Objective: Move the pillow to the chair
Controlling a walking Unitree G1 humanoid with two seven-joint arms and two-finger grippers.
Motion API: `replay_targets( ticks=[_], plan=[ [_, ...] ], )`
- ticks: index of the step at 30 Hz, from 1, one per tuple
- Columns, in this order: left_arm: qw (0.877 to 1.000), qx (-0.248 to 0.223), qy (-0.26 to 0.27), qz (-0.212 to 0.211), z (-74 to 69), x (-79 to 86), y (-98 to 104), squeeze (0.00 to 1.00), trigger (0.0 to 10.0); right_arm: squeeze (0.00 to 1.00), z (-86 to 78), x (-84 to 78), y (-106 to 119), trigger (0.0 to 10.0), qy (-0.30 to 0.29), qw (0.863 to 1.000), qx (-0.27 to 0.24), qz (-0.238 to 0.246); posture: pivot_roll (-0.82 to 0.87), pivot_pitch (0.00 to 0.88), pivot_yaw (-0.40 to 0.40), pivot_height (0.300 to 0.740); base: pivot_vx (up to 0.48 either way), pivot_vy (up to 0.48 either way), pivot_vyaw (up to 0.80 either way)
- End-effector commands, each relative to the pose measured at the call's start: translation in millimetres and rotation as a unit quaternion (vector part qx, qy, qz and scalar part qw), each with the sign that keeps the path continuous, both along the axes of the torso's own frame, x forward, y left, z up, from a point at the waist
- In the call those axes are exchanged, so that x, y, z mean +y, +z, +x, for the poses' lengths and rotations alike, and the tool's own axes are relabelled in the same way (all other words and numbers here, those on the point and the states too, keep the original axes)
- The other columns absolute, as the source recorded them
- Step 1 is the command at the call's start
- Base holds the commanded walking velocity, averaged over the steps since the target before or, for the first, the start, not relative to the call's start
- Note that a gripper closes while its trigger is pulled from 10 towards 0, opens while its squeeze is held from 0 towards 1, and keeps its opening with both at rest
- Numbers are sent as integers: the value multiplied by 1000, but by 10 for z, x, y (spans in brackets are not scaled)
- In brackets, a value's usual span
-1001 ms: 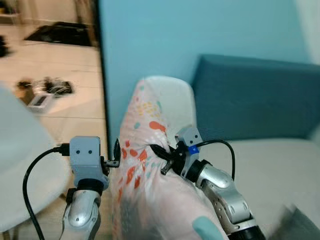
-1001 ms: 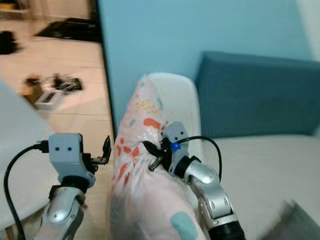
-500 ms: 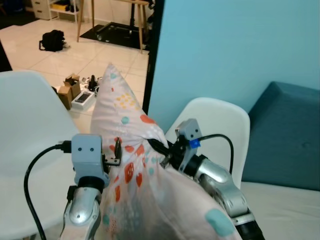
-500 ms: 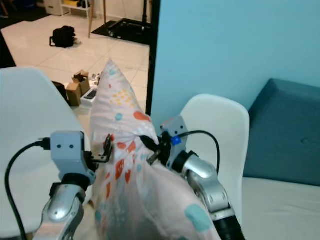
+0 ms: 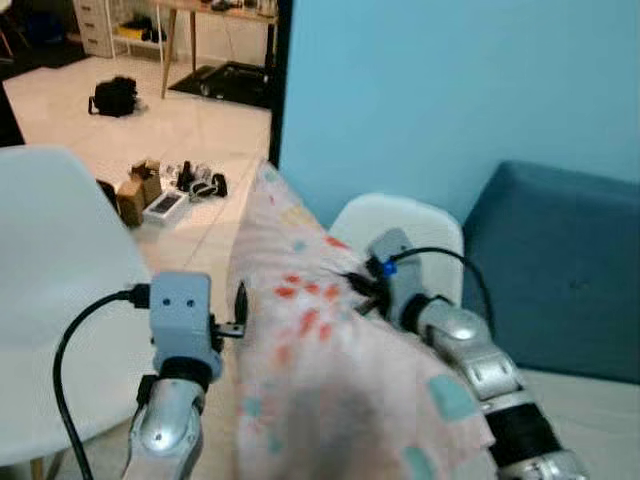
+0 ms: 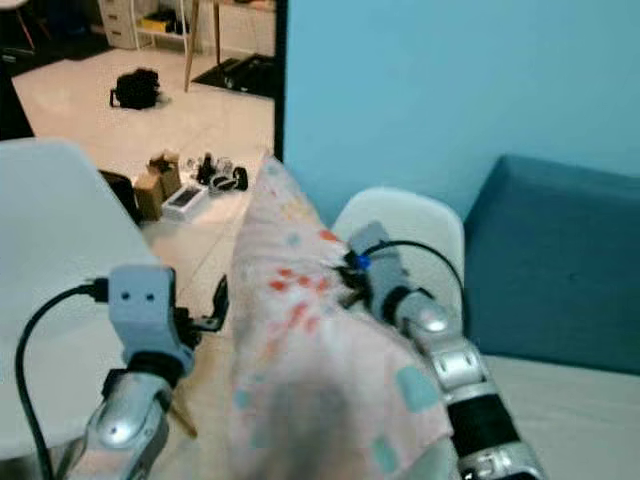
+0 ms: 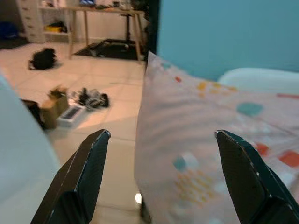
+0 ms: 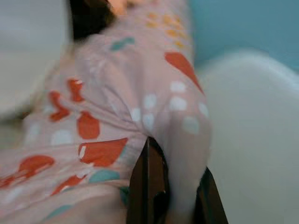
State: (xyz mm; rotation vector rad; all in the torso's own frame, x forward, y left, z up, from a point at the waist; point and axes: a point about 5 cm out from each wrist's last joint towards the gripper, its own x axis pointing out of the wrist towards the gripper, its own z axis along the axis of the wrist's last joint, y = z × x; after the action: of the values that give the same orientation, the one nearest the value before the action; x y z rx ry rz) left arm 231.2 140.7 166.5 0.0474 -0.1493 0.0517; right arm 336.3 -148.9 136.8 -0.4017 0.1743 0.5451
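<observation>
Right end effector [image 8: 170,198] pinching pillow [image 5: 320,370], left end effector [image 7: 161,177] spread beside it, white chair [image 5: 400,225] just beyond

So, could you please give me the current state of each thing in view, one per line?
pillow: lifted, pinched in the right gripper.
right gripper: shut on a fold of the pillow.
left gripper: fingers wide open, beside the pillow.
white chair: upright ahead by the blue wall, seat hidden behind the pillow.
second white chair: upright on the left.
</observation>
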Motion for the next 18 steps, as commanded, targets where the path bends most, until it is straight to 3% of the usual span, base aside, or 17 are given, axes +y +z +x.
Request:
replay_targets(
  ticks=[1,5,9,11,16,18],
  plan=[
    [1000,8,-5,-1,-13,0,-23,0,10000,0,74,-42,106,10000,-2,998,-31,-46,34,0,-143,740,0,0,0],
    [1000,8,-13,-4,-15,-14,-21,0,10000,0,82,-47,-7,10000,35,995,-2,-98,38,0,-144,740,0,0,0],
    [1000,9,-17,-4,-20,-24,-22,0,10000,0,125,-71,-52,10000,49,987,-4,-151,42,0,-147,740,0,0,0],
    [1000,8,-21,-6,-29,-33,-20,0,10000,0,227,-105,-45,10000,46,979,-18,-199,50,0,-151,740,0,0,0],
    [1000,7,-24,-9,-54,-34,-14,0,10000,0,344,-85,31,10000,38,972,-50,-227,53,0,-151,740,0,0,0],
    [1000,6,-27,-10,-70,-33,-3,0,10000,0,439,-40,109,10000,30,959,-87,-269,63,0,-153,740,0,0,0]
  ],
)
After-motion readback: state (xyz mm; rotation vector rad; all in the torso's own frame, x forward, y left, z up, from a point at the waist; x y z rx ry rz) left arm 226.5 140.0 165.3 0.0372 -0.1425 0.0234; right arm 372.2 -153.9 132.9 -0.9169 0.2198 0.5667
